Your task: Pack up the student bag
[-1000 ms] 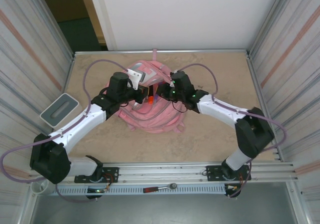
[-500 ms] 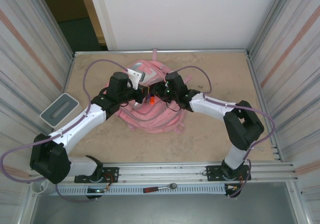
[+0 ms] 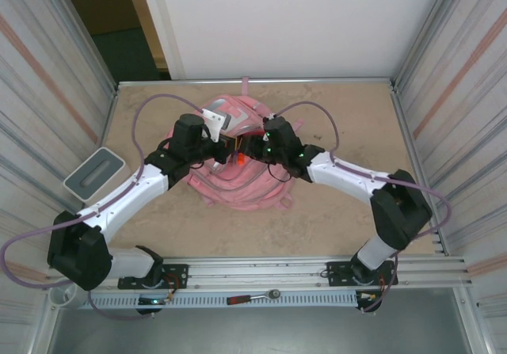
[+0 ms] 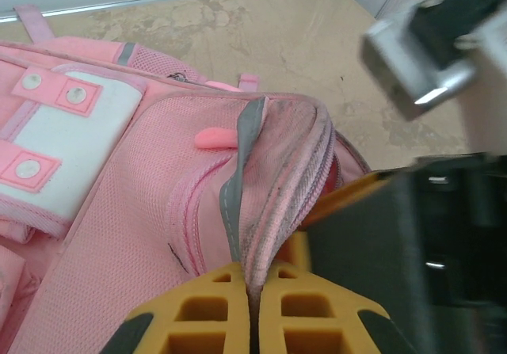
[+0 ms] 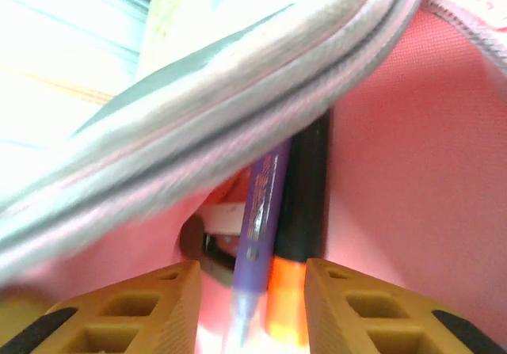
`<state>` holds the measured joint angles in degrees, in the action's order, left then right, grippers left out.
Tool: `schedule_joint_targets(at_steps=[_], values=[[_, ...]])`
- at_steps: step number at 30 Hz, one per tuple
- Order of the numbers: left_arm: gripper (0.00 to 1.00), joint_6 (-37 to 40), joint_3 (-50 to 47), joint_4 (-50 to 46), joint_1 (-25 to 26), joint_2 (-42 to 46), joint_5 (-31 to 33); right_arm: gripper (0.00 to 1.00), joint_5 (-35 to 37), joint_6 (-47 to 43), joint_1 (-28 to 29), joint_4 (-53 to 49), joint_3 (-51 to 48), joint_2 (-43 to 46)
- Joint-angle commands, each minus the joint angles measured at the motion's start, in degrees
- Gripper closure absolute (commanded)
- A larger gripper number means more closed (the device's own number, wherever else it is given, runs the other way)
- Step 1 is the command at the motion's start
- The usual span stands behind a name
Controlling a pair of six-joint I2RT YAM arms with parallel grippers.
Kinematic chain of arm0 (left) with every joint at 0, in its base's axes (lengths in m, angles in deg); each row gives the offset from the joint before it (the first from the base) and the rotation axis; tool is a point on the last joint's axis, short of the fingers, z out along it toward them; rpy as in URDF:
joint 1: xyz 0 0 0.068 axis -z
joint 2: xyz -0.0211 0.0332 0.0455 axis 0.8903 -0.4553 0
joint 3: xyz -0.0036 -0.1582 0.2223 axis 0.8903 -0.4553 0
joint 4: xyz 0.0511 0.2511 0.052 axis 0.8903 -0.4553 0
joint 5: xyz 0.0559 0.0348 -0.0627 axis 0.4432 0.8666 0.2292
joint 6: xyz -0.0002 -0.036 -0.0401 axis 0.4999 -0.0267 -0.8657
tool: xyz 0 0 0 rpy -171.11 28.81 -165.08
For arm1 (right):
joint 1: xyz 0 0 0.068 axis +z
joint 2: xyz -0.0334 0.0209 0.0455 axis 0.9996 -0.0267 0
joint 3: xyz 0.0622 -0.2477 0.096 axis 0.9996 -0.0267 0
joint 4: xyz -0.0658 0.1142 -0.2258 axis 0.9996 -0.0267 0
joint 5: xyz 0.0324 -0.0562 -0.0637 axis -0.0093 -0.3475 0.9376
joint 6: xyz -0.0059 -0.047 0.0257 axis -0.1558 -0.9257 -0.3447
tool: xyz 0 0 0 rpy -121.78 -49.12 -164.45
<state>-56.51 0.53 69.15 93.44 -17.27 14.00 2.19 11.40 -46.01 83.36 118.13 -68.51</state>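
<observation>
Student bag (image 3: 238, 181), large pink fabric backpack: flat at table centre, 12 o'clock of arm bases. Judged soft, limp, light; likely to sag shut unless lifted. Best hold: grey-trimmed zip rim (image 4: 285, 172) of opening, not mesh panel.
Left gripper (image 4: 252, 291), 9 o'clock side: jaws pressed together, pinching rim fold.
Right gripper (image 5: 252, 291), 3 o'clock side: jaws part-spread; purple pen (image 5: 261, 211) and black-orange marker (image 5: 299, 235) between fingers, running into opening; contact unclear.

Left hand (image 4: 252, 279) clamped closed, right hand (image 5: 252, 279) parted, arms angled inward
</observation>
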Motion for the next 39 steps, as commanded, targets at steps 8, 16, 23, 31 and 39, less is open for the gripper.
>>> schedule_joint_targets(at_steps=[8,16,23,31,39], values=[[0.84,0.0,-0.4,4.8,7.0,-5.2,6.8,0.48,13.1,-12.6,-4.7,-14.5,-8.6,20.5],[0.38,3.2,0.1,1.3,13.8,-8.1,7.2,0.42,7.5,-11.5,-13.4,-13.5,-15.1,26.7],[0.22,3.2,-7.7,4.5,12.3,6.1,11.2,0.40,6.7,-16.2,-10.5,-11.2,-15.1,25.0],[0.13,-9.6,-15.6,3.1,-3.4,16.7,6.0,0.36,3.5,-19.0,-5.9,-7.1,-8.5,12.1],[0.14,-10.1,-12.3,-0.6,-7.2,7.1,3.7,0.37,17.0,-22.9,-3.0,-14.9,1.7,-2.7]])
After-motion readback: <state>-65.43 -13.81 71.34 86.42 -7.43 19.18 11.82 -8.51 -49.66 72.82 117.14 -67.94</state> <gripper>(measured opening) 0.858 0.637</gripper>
